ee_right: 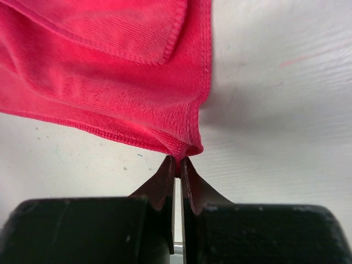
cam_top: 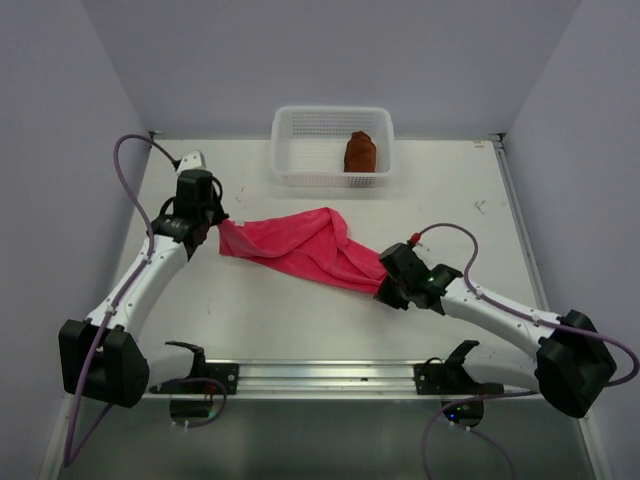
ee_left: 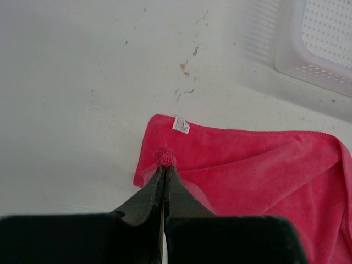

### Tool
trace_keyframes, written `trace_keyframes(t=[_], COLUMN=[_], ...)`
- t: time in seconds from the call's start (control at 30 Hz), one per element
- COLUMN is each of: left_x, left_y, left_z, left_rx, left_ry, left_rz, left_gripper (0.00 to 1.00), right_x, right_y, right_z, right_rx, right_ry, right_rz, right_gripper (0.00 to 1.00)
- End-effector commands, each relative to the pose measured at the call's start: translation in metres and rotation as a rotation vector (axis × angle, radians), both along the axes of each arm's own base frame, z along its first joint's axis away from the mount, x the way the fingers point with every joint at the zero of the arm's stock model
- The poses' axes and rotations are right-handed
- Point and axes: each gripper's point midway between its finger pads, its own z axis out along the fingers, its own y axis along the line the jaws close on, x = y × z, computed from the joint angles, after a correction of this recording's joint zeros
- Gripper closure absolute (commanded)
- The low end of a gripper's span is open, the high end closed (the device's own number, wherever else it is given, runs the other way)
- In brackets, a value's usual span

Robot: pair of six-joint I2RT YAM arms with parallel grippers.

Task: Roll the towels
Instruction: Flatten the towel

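Observation:
The pink towel [cam_top: 300, 245] lies stretched and rumpled across the middle of the table, between the two arms. My left gripper [cam_top: 216, 228] is shut on its left edge; in the left wrist view a small tuft of pink towel [ee_left: 236, 165] sticks out past the left gripper [ee_left: 165, 165], beside a white label [ee_left: 180, 125]. My right gripper [cam_top: 384, 288] is shut on the towel's lower right corner, and the right wrist view shows the pink towel [ee_right: 110, 71] pinched by the right gripper [ee_right: 179, 159]. The rust-brown towel [cam_top: 360, 152] sits bunched in the white mesh basket [cam_top: 290, 150].
The white mesh basket stands at the back of the table, and its corner [ee_left: 324, 49] shows at the top right of the left wrist view. Grey walls close in both sides and the back. A metal rail [cam_top: 320, 375] runs along the near edge between the arm bases.

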Motion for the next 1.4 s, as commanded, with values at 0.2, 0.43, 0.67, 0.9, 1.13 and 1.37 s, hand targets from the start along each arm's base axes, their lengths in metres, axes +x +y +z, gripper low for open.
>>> trace_keyframes(t=[0.2, 0.43, 0.67, 0.9, 1.13, 1.37], left_x=[0.034, 0.045, 0.028, 0.018, 0.023, 0.036], left_y=[0.003, 0.019, 0.028, 0.035, 0.032, 0.019], left_z=[0.020, 0.032, 0.032, 0.019, 0.018, 0.017], left_rx=[-0.067, -0.078, -0.064, -0.089, -0.143, -0.306], left_ry=[0.050, 0.093, 0.093, 0.119, 0.124, 0.146], left_rz=[0.060, 0.138, 0.168, 0.189, 0.180, 0.127], left_gripper=[1.00, 1.00, 1.00, 1.00, 1.00, 1.00], right_x=[0.063, 0.116, 0.128, 0.134, 0.134, 0.151], right_y=[-0.041, -0.050, -0.052, -0.065, -0.071, -0.074], right_z=[0.106, 0.174, 0.204, 0.241, 0.240, 0.247], right_rx=[-0.133, -0.091, -0.040, -0.053, -0.065, -0.079], right_ry=[-0.275, -0.379, -0.437, -0.489, -0.481, -0.483], right_rz=[0.120, 0.125, 0.128, 0.117, 0.103, 0.085], right_gripper=[1.00, 1.00, 1.00, 1.00, 1.00, 1.00])
